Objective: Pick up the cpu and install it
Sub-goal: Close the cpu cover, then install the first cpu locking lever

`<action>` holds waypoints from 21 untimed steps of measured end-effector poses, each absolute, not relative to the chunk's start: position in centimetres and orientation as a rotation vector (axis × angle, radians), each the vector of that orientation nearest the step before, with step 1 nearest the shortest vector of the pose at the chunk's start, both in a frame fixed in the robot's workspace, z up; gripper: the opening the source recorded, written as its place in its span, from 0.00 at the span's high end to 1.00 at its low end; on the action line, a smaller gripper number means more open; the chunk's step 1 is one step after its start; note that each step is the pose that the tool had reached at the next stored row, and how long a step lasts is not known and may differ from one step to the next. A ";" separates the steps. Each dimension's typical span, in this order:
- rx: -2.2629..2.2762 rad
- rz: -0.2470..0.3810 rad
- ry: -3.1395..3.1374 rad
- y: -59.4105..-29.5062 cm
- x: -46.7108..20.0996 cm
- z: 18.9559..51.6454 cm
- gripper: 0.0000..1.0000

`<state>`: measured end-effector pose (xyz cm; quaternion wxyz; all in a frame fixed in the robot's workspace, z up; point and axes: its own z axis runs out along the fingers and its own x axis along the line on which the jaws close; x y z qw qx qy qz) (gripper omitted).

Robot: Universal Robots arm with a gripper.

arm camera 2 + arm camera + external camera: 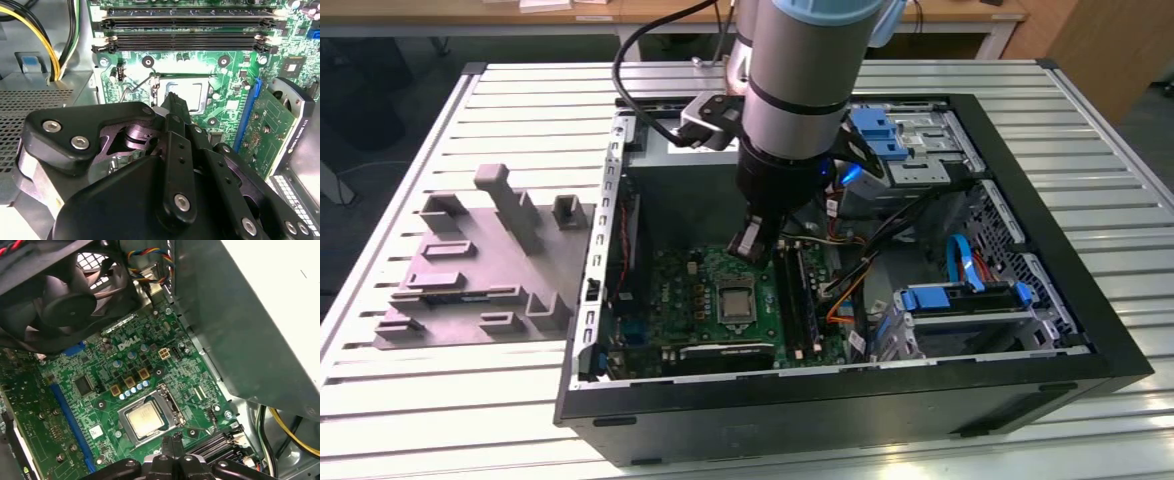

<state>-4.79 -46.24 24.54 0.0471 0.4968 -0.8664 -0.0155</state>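
A: Where is the cpu, the small flat square chip with the pale silvery-beige metal top [143, 419]?

B: Lying flat inside the dark square metal-framed socket [167, 399] on the green motherboard [100, 390], in the first wrist view. In the exterior view it is a pale square [736, 302] mid-board.

A: And the black gripper [171, 443]?

B: Just beside the socket, fingertips pressed together, holding nothing (the chip sits apart from them).

A: Around it?

B: The black computer case [1067, 330] lies open on a slatted white table [520, 90]; a large grey plastic tray with upright blocks [480, 270] sits at the exterior view's left.
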 end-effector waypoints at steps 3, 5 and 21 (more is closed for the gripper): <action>1.516 -0.047 -2.643 -46.3 -4.8 24.5 0.89; 1.516 -0.047 -2.643 -46.3 -4.8 24.5 0.89; 1.540 -0.145 -2.673 -46.3 -4.8 24.5 0.89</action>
